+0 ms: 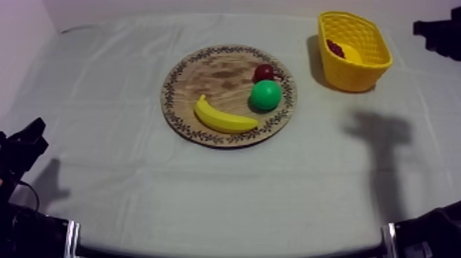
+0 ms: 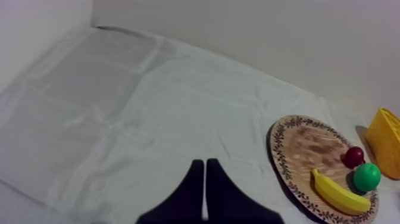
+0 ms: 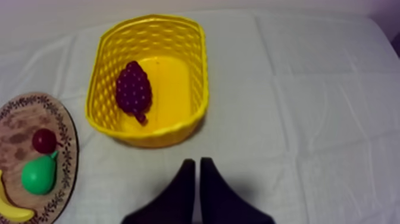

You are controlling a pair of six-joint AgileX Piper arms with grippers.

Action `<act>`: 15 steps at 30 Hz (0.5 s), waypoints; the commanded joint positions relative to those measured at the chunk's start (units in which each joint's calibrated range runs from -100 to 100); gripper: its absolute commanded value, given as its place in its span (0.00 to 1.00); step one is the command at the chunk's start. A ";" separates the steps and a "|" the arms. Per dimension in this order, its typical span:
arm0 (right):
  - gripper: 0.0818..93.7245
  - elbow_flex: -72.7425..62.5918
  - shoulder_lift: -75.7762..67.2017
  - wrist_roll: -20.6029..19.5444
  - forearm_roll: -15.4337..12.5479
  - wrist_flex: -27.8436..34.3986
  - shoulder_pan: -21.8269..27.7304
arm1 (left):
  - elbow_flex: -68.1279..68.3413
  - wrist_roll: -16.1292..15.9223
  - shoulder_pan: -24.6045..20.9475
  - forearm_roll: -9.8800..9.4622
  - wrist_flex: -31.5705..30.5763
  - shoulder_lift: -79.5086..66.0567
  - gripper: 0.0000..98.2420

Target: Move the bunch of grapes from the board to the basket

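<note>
top view: nearest the lens, black parts of the left arm (image 1: pixel 20 154) and right arm (image 1: pixel 425 237) sit at the lower edges, over the table's grey-white cloth (image 1: pixel 206 199). mid-table, the round wooden board with patterned rim (image 1: pixel 180 86) carries a yellow toy banana (image 1: pixel 223 118), a green toy pear (image 1: pixel 265 95) and a small red fruit (image 1: pixel 264 71); no grapes on it. the yellow plastic basket (image 1: pixel 367 72) stands well apart at the far right, with the dark purple bunch of grapes (image 1: pixel 335 48) inside. left wrist view: left gripper (image 2: pixel 204 189), fingers pressed together, holds nothing, over bare cloth near the board. right wrist view: right gripper (image 3: pixel 197 187), likewise closed to a wedge and empty, over cloth just short of the basket; the grapes lie on the basket floor against one wall. judgement: pick and place look done; what is left, if anything, is parking the right arm.
</note>
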 commanded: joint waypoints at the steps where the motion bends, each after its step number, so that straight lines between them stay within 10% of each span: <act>1: 0.00 3.46 -4.08 0.10 0.17 -0.67 0.19 | 0.02 -0.01 0.01 0.01 0.00 0.00 0.00; 15: 0.00 19.90 -24.93 5.76 -5.46 -4.41 3.50 | 0.02 -0.01 0.01 0.01 0.00 0.00 0.00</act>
